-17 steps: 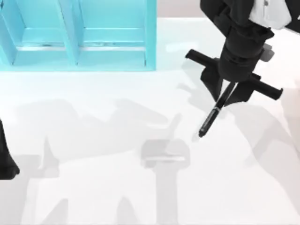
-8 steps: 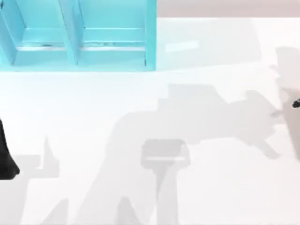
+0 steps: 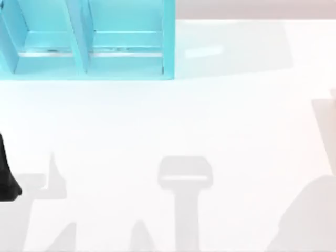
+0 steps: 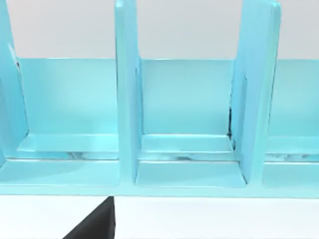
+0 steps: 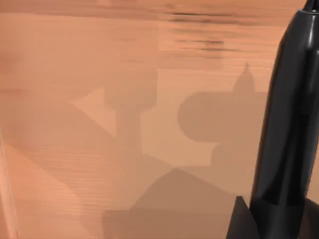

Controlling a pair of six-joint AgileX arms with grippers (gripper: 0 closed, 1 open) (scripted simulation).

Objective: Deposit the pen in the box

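The pen (image 5: 289, 124) is a glossy black shaft in the right wrist view. It rises from my right gripper (image 5: 259, 224), which is shut on its lower end, over a brown wood-grained surface. The box (image 3: 168, 37) is a teal open organiser with upright dividers at the table's back left. The left wrist view faces its compartments (image 4: 127, 99) from close by. My left gripper (image 4: 97, 224) is a black tip at that view's edge, just in front of the box. My left arm (image 3: 6, 178) rests at the table's left edge.
The white table (image 3: 173, 121) carries only soft grey shadows, the largest at the front right corner. A brown strip (image 3: 325, 131) runs along the table's right edge.
My right arm, holding the pen, moved from the back right of the table off past the right edge of the top view. Its shadow slid to the front right corner. The left arm stayed put.
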